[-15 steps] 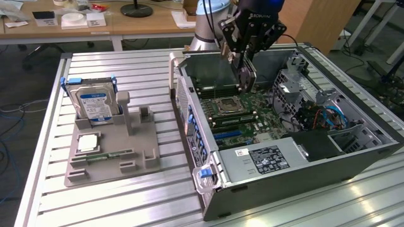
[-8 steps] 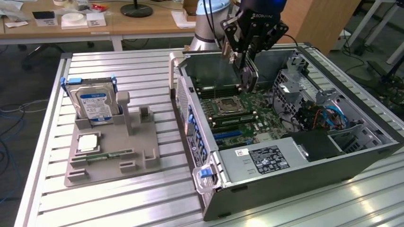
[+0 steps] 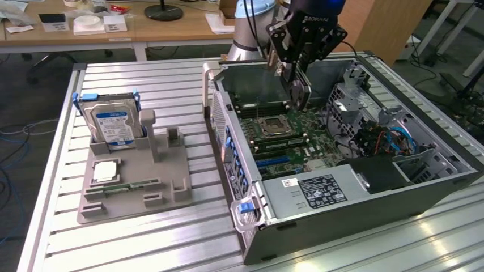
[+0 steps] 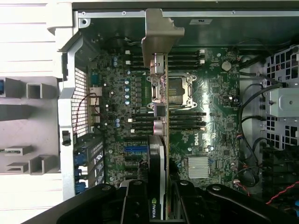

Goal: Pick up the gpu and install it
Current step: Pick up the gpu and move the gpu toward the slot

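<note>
The gpu [image 3: 298,89] hangs on edge over the open computer case [image 3: 226,116], its lower end well above the motherboard [image 3: 291,150]. My gripper [image 3: 293,69] is shut on its upper part. In the wrist view the gpu [image 4: 159,116] runs edge-on across the board, with its silver end bracket [image 4: 161,32] at the far end, past the CPU socket [image 4: 177,91]. The gripper [image 4: 159,198] clamps the black cooler end, one finger [image 4: 133,198] on each side. The blue expansion slots [image 4: 135,150] lie beside the card.
A grey holder [image 3: 136,175] on the slatted table [image 3: 151,79] at the exterior view's left carries a silver hard drive [image 3: 113,122] and a green memory stick [image 3: 121,187]. Inside the case are a power supply [image 3: 321,190], a drive cage [image 3: 355,96] and cables [image 3: 386,141].
</note>
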You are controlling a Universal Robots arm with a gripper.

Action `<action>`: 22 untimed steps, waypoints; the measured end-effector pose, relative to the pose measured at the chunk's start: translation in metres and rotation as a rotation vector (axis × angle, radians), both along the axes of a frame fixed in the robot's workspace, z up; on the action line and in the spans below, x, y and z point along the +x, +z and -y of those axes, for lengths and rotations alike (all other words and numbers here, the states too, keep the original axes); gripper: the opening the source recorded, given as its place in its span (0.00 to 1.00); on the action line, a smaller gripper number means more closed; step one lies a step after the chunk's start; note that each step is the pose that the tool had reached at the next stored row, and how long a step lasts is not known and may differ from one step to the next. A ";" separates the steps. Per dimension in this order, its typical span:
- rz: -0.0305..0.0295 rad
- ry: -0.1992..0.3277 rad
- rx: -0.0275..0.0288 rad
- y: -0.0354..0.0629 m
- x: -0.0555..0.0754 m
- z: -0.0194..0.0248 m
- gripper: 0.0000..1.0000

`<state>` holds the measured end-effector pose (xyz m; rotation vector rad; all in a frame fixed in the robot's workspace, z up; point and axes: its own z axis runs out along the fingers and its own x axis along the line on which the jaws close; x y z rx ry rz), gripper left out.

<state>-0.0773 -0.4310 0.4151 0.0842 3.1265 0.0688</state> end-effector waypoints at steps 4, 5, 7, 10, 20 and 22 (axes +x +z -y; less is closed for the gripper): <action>-0.0001 0.000 0.0000 0.0000 0.000 0.0000 0.27; 0.0000 0.000 0.0001 0.0000 0.000 0.0000 0.27; 0.0000 0.000 0.0001 0.0000 0.000 0.0000 0.27; 0.0000 0.000 0.0000 0.0000 0.004 0.0000 0.27; 0.0000 0.000 0.0000 0.0000 0.021 0.0000 0.27; -0.0001 0.000 0.0000 0.0000 0.024 0.0000 0.27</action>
